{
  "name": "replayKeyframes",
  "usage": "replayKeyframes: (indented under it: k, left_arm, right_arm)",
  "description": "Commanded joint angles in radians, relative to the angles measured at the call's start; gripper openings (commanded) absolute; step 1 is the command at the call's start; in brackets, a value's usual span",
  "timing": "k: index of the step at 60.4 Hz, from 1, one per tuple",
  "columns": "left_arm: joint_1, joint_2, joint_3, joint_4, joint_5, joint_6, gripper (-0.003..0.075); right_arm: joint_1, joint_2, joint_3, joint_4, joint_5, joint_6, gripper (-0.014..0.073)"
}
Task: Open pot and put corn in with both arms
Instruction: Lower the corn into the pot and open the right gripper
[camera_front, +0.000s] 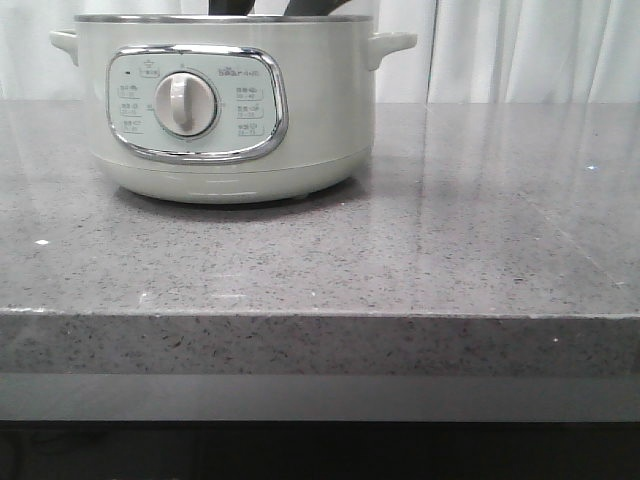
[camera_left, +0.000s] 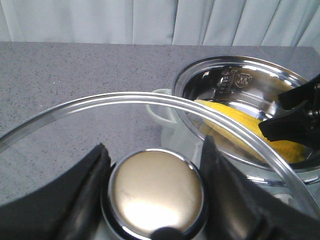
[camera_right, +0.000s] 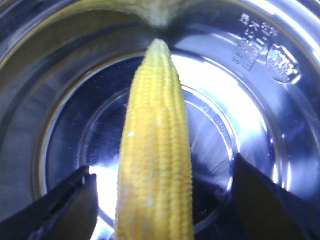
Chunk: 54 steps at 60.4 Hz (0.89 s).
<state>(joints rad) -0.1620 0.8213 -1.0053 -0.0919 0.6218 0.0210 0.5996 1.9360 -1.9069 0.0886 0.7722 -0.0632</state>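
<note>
**A:** Why is the clear glass lid with the round brass-coloured metal knob (camera_left: 156, 192) off to one side?

**B:** To keep the mouth of the large round cream-green electric pot (camera_front: 225, 105) free. The left end effector (camera_left: 155, 200) has its dark fingers (camera_left: 80, 190) pressed on either side of the knob, gripping it, and the lid is beside the pot's metal rim, over the speckled grey stone worktop (camera_front: 450, 240). It hangs in the air.

**A:** And the small bright yellow corn cob (camera_right: 155, 150)?

**B:** Inside the pot's shiny steel bowl, lying lengthwise with its pale tip toward the far wall. In the right wrist view it runs straight up between the fingers of the right end effector (camera_right: 160, 220).

**A:** Clamped?

**B:** The jaws stand wide, with clear gaps on both sides of the cob, so they look spread and not touching it. I judge the corn is released or close to it; its lower end is out of view.

**A:** From the front?

**B:** Only dark arm parts show above the rim; the corn is hidden.
</note>
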Motion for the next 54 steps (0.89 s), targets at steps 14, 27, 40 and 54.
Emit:
replayKeyframes:
  k: [14, 27, 40, 54]
  left_arm:
    - [0.002, -0.013, -0.04, -0.007, -0.15, 0.0, 0.0274]
    - [0.002, -0.013, -0.04, -0.007, -0.15, 0.0, 0.0274]
    - [0.002, -0.013, -0.04, -0.007, -0.15, 0.0, 0.0274]
    - [0.002, -0.013, -0.04, -0.007, -0.15, 0.0, 0.0274]
  right_arm:
    - [-0.004, -0.15, -0.033, -0.007, -0.022, 0.003, 0.0583]
    - [-0.004, -0.36, 0.207, -0.007, -0.226, 0.003, 0.0583]
    - [-0.004, -0.658, 0.569, -0.007, -0.424, 0.003, 0.0583]
    - [-0.004, -0.908, 0.862, -0.007, -0.471, 0.003, 0.0583]
